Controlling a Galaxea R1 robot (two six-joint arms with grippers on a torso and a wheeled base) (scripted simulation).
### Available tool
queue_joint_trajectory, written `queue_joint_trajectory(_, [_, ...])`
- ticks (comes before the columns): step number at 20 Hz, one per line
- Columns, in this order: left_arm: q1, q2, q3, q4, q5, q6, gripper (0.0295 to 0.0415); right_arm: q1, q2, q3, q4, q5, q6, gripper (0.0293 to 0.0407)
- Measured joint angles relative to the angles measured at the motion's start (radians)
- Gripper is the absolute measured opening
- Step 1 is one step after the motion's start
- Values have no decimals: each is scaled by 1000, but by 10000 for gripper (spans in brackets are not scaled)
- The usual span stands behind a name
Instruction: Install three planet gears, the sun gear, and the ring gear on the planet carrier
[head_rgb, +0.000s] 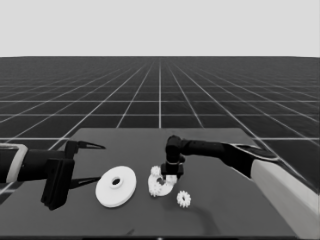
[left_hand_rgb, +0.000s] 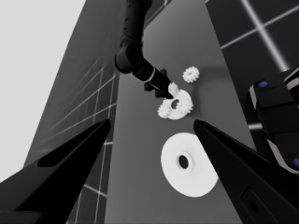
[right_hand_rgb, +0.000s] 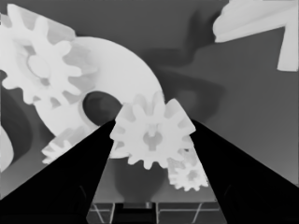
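left gripper (head_rgb: 92, 162) parked at the table's left end, fingers spread wide. larger round part (head_rgb: 116, 186) lies flat beside it. right gripper (head_rgb: 171, 176) pinches a gear (right_hand_rgb: 152, 135) over the smaller round part (head_rgb: 159, 184); a loose gear (head_rgb: 183, 198) sits just right.

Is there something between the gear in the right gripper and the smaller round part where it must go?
Nothing visible. The right gripper holds a planet gear just above the smaller round part, beside the gears already seated there.
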Motion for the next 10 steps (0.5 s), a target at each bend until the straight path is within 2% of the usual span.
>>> queue_joint_trajectory(3, [0, 0, 0, 0, 0, 0, 385, -6, 2, -8, -6, 4, -5, 312])
queue_joint_trajectory(5, [0, 0, 0, 0, 0, 0, 385, -7, 3, -9, -7, 4, -5, 371])
queue_joint_trajectory(6, [0, 0, 0, 0, 0, 0, 385, -7, 3, -10, -7, 5, -5, 380])
queue_joint_trajectory(10, [0, 0, 0, 0, 0, 0, 385, -7, 3, -10, -7, 5, -6, 385])
